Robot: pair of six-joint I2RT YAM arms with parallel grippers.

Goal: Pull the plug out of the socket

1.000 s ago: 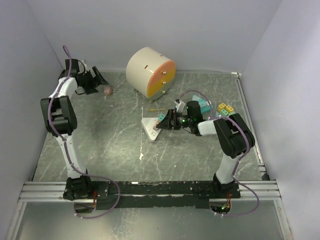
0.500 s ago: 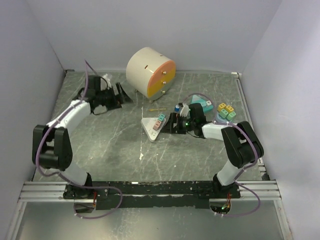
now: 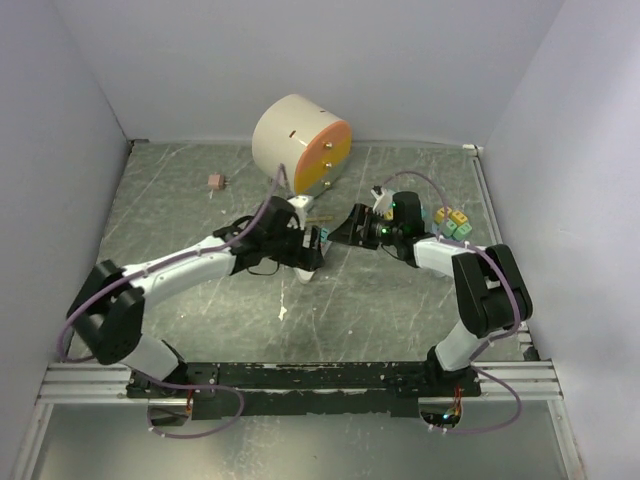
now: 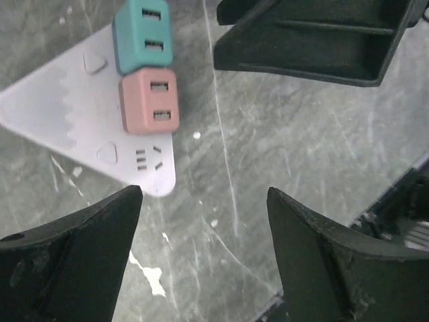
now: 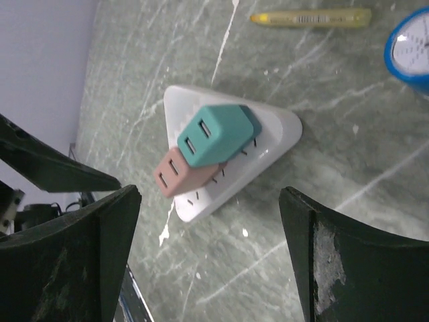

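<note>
A white triangular socket (image 4: 74, 114) lies on the table with a teal plug (image 4: 142, 33) and a pink plug (image 4: 149, 100) seated side by side in it. In the right wrist view the socket (image 5: 271, 127) shows with the teal plug (image 5: 218, 134) and the pink plug (image 5: 179, 174). My left gripper (image 4: 204, 261) is open and empty, hovering over the socket's near corner (image 3: 303, 272). My right gripper (image 5: 208, 255) is open and empty, just right of the socket (image 3: 350, 228). The two grippers face each other across the plugs.
A cream and orange drum (image 3: 300, 143) stands behind the socket. A yellow pen (image 5: 310, 18) and a blue clock (image 5: 412, 40) lie near it. Several coloured plugs (image 3: 452, 222) sit at the right. A loose pink plug (image 3: 214, 181) lies at the back left.
My left arm has swung from the back left corner to the socket, leaving the loose pink plug behind. My right gripper has drawn back a little to the right of the socket.
</note>
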